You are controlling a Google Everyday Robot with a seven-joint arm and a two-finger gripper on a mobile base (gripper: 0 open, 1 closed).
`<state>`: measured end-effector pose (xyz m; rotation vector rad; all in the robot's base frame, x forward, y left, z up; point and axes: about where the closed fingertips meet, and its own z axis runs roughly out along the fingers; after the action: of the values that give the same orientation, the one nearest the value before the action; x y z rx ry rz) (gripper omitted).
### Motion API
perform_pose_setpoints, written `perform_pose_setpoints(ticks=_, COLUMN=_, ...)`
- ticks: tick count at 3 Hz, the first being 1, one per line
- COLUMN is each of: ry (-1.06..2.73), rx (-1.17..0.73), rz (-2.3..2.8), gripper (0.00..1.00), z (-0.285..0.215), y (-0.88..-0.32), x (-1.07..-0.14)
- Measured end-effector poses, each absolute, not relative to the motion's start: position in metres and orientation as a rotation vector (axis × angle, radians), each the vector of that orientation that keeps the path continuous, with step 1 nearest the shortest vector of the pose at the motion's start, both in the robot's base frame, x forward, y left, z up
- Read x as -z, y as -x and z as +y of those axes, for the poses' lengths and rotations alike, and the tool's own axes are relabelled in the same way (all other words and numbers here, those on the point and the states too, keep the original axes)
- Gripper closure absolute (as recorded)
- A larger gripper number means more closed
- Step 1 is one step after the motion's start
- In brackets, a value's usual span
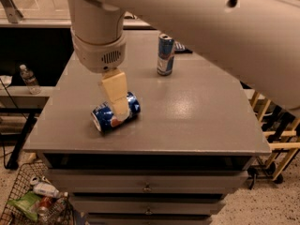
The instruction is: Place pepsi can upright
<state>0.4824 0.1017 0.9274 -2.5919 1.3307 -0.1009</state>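
The pepsi can [106, 117] lies on its side at the front left of the grey table [197, 111], silver top towards the left front. It is dark blue with a red, white and blue logo. My gripper [117, 102] hangs from the big white arm right over the can, its cream-coloured fingers [115, 90] pointing down and overlapping the can's middle. I cannot tell whether they touch the can.
A taller, slimmer blue-and-silver can [165, 54] stands upright at the back middle of the table, with a small dark object [180, 47] behind it. A water bottle [28, 78] stands on a shelf at left. A wire basket [33, 200] with litter sits on the floor front left.
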Motion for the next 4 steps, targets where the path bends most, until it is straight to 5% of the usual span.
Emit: perform_pose_setpoints(ticks=4, ry=2.678, rx=0.215, rz=1.532, gripper=0.00, z=0.114, y=-0.485, x=-0.858)
